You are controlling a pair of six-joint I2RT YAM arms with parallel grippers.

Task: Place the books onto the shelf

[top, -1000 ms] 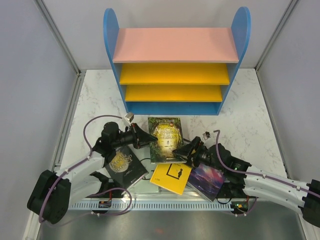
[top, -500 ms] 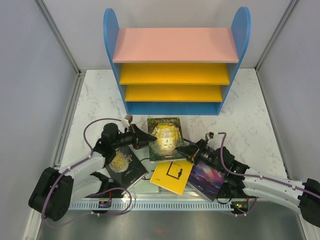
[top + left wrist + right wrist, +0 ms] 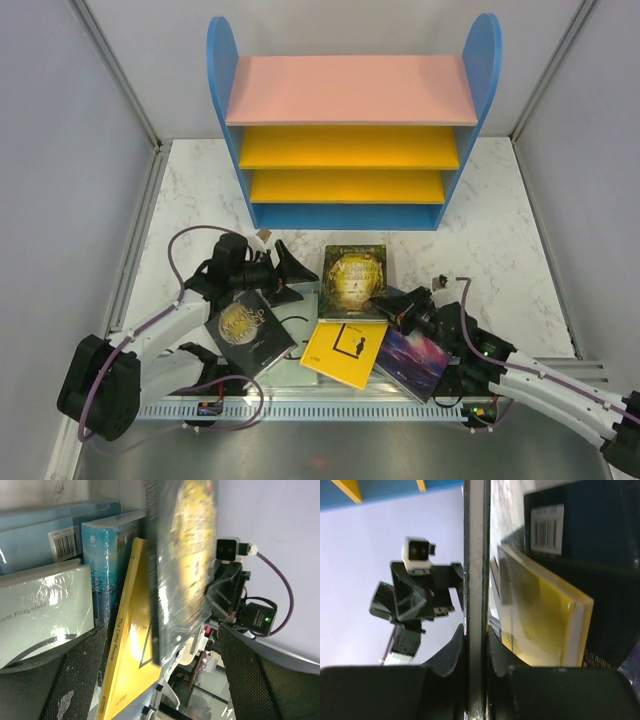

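A glossy green-gold paperback (image 3: 356,280) sits at frame centre, its thin edge clenched by the right end effector (image 3: 385,300). The left end effector (image 3: 297,272) gapes wide, released, just left of it. Overlapping along the lower frame are a black moon book (image 3: 243,328), an illustrated yellow book (image 3: 343,352) and a galaxy book (image 3: 412,357). On the white marbled table (image 3: 500,230), the shelf (image 3: 350,90) stands at upper centre, with blue round-topped sides and a pink top, between grey walls (image 3: 60,150).
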